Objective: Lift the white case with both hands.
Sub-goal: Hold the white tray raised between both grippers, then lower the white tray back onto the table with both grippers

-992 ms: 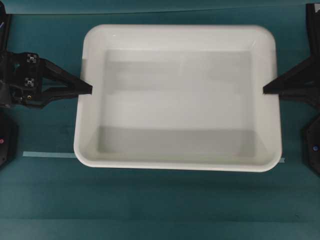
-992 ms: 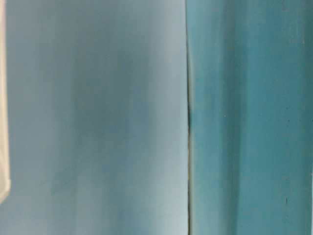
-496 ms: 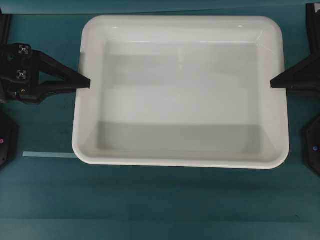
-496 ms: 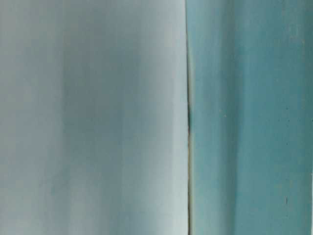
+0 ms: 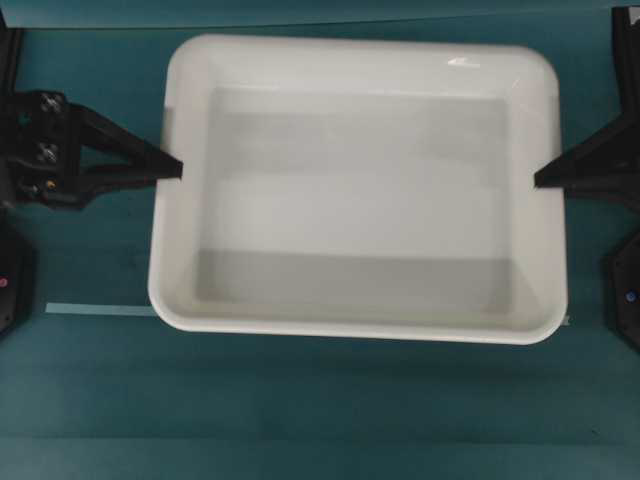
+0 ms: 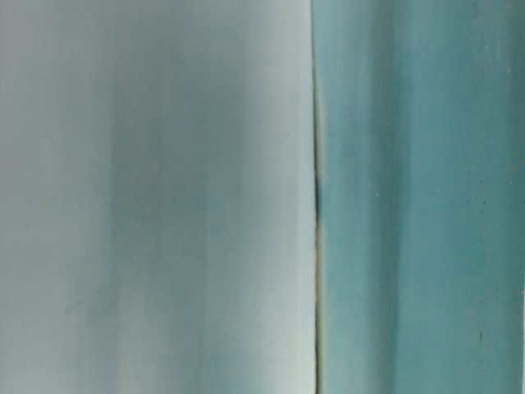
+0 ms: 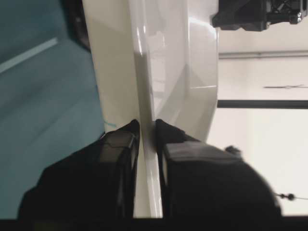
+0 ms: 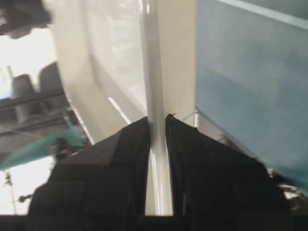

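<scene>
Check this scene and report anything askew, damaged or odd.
Nothing stands out. The white case looks intact and empty, sitting nearly square in the overhead view. The left gripper and right gripper each pinch its rim at opposite ends. The table-level view is filled by a blurred pale surface and a teal one beside it.

The white case [image 5: 360, 190] lies between the left claw [image 5: 176, 170] and right claw [image 5: 540, 180], each touching its side rim

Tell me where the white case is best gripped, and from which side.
Grip the white case by its thin raised rim at the middle of each short side, coming in from outside. The left tool and right tool pinch there now; the case is far too wide to span.
</scene>
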Tool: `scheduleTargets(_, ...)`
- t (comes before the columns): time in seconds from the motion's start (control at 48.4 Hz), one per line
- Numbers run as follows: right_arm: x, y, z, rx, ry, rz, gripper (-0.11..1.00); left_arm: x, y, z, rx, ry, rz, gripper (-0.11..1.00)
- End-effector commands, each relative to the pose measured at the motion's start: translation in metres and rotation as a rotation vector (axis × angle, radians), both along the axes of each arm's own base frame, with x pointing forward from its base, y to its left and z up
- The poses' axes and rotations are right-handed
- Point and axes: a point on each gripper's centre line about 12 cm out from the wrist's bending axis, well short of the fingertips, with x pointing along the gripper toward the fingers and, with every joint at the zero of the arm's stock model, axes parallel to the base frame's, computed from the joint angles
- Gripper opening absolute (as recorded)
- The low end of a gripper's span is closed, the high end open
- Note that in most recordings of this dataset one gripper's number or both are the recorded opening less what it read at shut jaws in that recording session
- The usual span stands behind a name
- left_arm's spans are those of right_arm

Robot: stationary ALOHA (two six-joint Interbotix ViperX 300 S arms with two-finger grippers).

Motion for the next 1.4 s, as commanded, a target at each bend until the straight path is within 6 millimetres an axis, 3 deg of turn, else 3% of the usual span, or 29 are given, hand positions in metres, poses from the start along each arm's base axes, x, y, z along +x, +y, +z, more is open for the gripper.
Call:
scheduleTargets(0.0,0.006,-0.002,-0.01,-0.008,0.026,-0.002,0.12,0.007,0.003,-0.013,0.006,0.027,0.006,0.09)
scheduleTargets(0.682,0.01,-0.004,-0.144,-0.03,0.245,-0.001,0.12,0.006,0.006,-0.145,-0.017,0.3,0.017,0.07)
scheduleTargets(0.992,0.02,0.0,-0.184,-0.042,0.309,0.017,0.12,0.005,0.007,-0.191,-0.026,0.415,0.02,0.07)
scheduleTargets(1.384,0.034,-0.001,-0.224,-0.07,0.386,0.022,0.12,0.0,0.006,-0.225,-0.034,0.522,0.018,0.06)
